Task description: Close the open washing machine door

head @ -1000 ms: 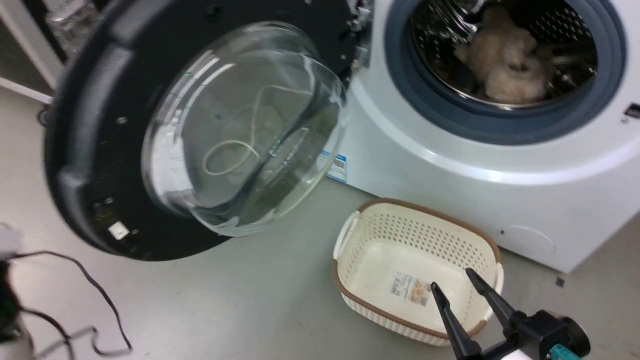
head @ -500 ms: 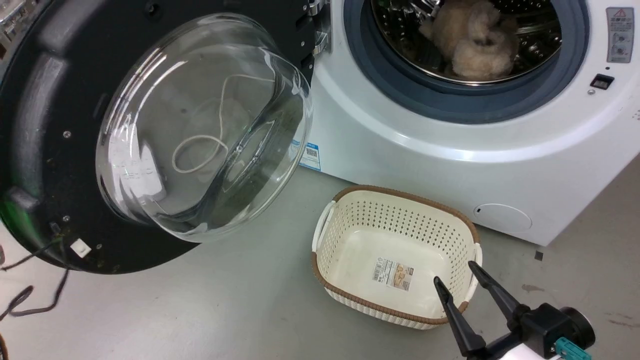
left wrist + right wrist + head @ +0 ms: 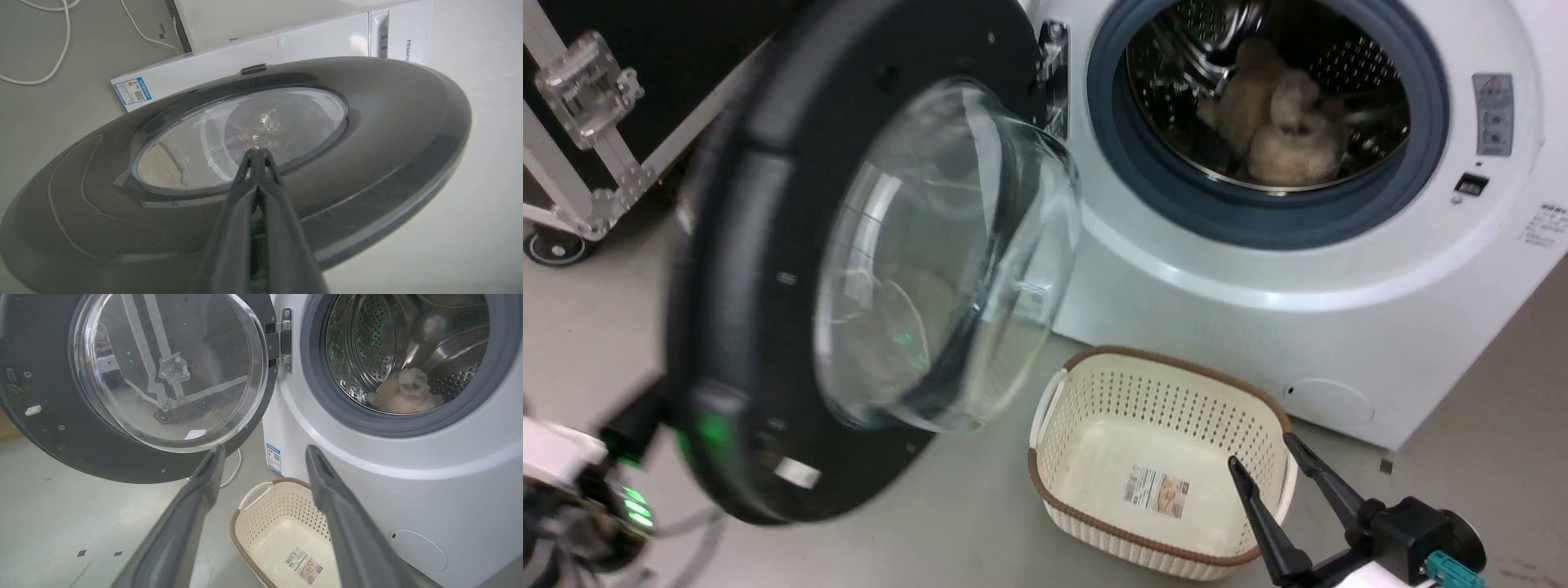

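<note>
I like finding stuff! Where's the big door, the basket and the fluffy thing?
washing machine door [image 3: 931, 261]: head view, glass bowl.
basket [image 3: 1168, 396]: head view, holey back wall.
fluffy thing [image 3: 1282, 139]: head view, its middle.

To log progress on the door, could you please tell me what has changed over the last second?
The door has swung partway toward the washer and now shows more edge-on. The shut left pincer points at its outer glass, apparently pushing. The head camera also shifted. Unchanged: the right pincer stays open above the basket, the laundry is inside the washer, and nothing is gripped.
</note>
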Robot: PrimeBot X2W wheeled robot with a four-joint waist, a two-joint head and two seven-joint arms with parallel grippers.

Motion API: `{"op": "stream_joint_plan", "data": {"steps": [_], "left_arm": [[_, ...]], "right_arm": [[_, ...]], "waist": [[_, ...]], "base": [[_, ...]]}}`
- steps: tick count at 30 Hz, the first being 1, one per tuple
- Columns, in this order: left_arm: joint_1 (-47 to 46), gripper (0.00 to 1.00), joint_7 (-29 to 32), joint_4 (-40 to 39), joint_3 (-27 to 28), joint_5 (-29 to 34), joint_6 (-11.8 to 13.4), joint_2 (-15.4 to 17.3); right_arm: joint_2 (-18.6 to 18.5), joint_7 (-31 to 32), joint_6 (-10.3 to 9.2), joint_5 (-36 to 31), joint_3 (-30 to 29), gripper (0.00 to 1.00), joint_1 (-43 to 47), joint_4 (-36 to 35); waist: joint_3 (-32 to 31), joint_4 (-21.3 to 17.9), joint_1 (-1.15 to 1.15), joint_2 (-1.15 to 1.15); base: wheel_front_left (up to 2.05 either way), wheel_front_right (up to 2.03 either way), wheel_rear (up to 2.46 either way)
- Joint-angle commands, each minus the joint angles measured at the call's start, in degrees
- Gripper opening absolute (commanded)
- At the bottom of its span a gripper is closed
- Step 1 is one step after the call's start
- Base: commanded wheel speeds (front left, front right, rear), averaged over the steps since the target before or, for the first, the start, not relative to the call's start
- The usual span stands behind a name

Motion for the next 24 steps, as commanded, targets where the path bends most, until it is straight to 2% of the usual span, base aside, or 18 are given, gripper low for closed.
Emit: {"op": "stream_joint_plan", "data": {"steps": [1, 5, 10, 13, 17, 24], "left_arm": [[1.64, 0.0, 1.1, -0.68, -1.14, -0.17, -0.52, -1.07], [5.83, 0.0, 4.35, -4.96, -4.92, -1.55, -0.36, -5.28], [11.09, 0.0, 5.58, -8.32, -10.2, -4.83, -0.64, -7.81], [14.81, 0.0, 2.79, -9.82, -15.75, -7.87, -1.21, -8.16], [17.24, 0.0, -4.33, -10.37, -25.79, -14.43, -2.45, -8.2], [13.24, 0.0, -15.43, -8.48, -38.47, -18.54, -5.5, -8.21]], "right_arm": [[0.37, -0.26, 0.05, -0.23, -0.34, 1.0, 0.76, 0.25], [1.16, -0.26, 0.05, -0.71, -1.05, 1.0, 1.02, 1.31], [1.7, -0.26, 0.05, -1.71, -2.43, 1.0, 0.68, 1.68], [1.52, -0.26, 0.05, -2.03, -2.53, 1.0, -0.05, 1.92], [0.86, -0.26, 0.05, -1.89, -3.46, 1.0, -0.93, 1.85], [-0.4, -0.26, 0.05, -1.03, -5.67, 1.0, -2.77, 1.71]], "waist": [[-0.81, -0.27, 0.01, 0.0], [-2.35, -1.45, 0.01, 0.0], [-2.86, -4.53, 0.01, 0.0], [-2.15, -7.87, 0.01, 0.0], [-0.34, -12.74, 0.01, 0.0], [4.77, -22.74, 0.01, 0.0]], "base": [[0.0, 0.0, 0.0], [0.0, 0.0, 0.0], [0.0, 0.0, 0.0], [0.0, 0.0, 0.0], [0.0, 0.0, 0.0], [0.0, 0.0, 0.0]]}}
